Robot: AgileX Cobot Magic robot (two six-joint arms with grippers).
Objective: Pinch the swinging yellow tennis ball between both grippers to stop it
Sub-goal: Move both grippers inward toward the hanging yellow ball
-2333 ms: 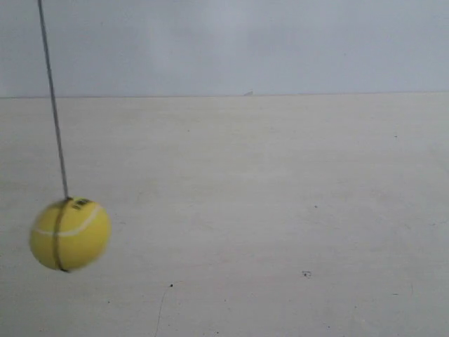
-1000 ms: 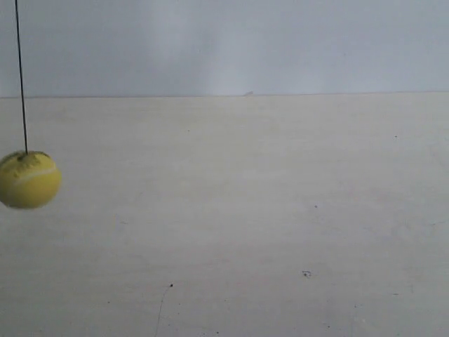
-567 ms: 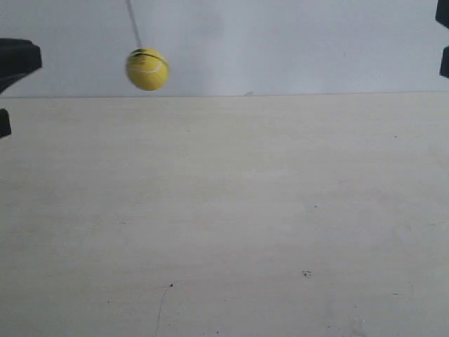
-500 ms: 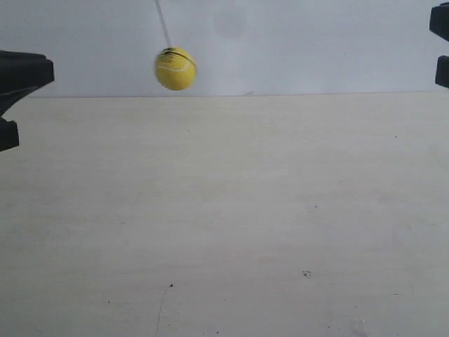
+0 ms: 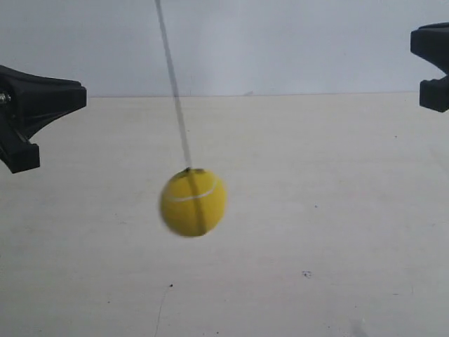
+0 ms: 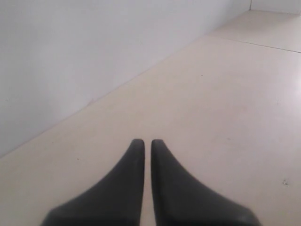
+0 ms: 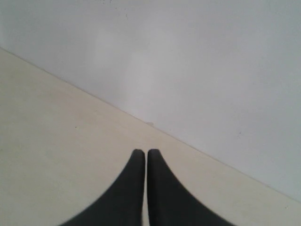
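Note:
The yellow tennis ball hangs blurred on its thin dark string over the middle of the pale table, its white seam facing the exterior view. The black tapered gripper of the arm at the exterior view's left points inward, well apart from the ball and higher. The gripper of the arm at the exterior view's right shows only at the frame edge, farther from the ball. In the wrist views my left gripper and right gripper are both shut with nothing between them. Neither wrist view shows the ball.
A pale wooden table top with a few dark specks spreads under the ball. A plain white wall stands along its far edge, also seen as the wall in the right wrist view.
The ball has swung from high at the upper left down to the middle, larger in view. Both grippers have come farther in from the frame's side edges.

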